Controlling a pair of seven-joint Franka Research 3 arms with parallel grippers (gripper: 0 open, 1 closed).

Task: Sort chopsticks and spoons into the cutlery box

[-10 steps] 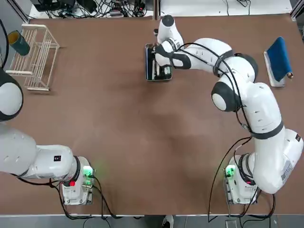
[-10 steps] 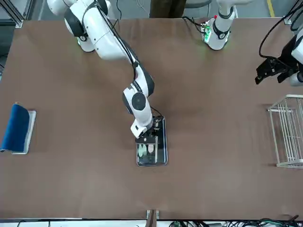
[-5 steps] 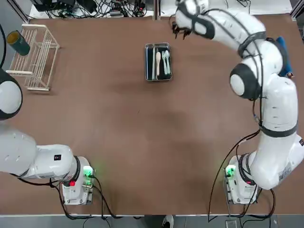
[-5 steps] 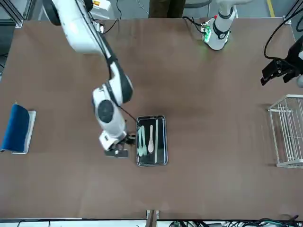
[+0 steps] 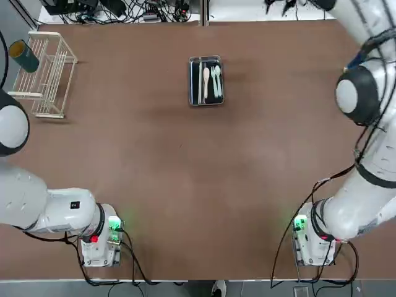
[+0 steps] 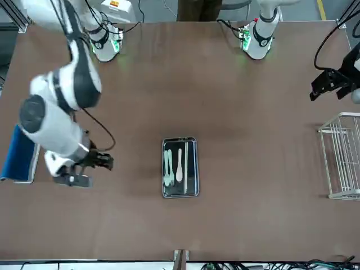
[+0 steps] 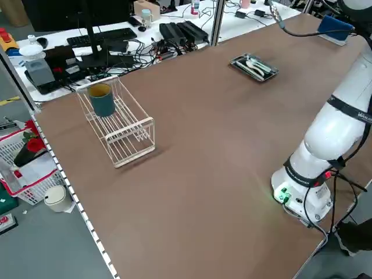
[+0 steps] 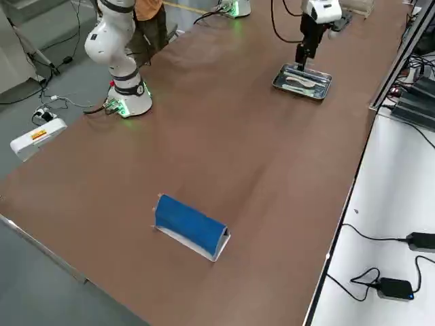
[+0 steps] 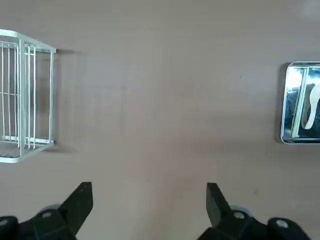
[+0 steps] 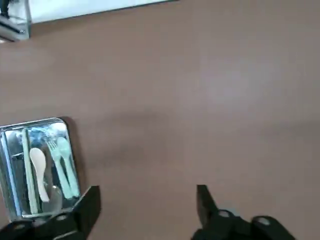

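The right gripper (image 6: pixel 93 163) hangs empty with its fingers spread, well clear of the cutlery box (image 6: pixel 180 167), which already holds the spoons (image 6: pixel 173 165) in its wider section and the chopsticks (image 6: pixel 187 163) in the narrow one. With no loose cutlery visible on the table, the sorting looks finished; the left gripper (image 9: pixel 149 202), also spread and empty, waits by the white wire rack (image 5: pixel 44 74).
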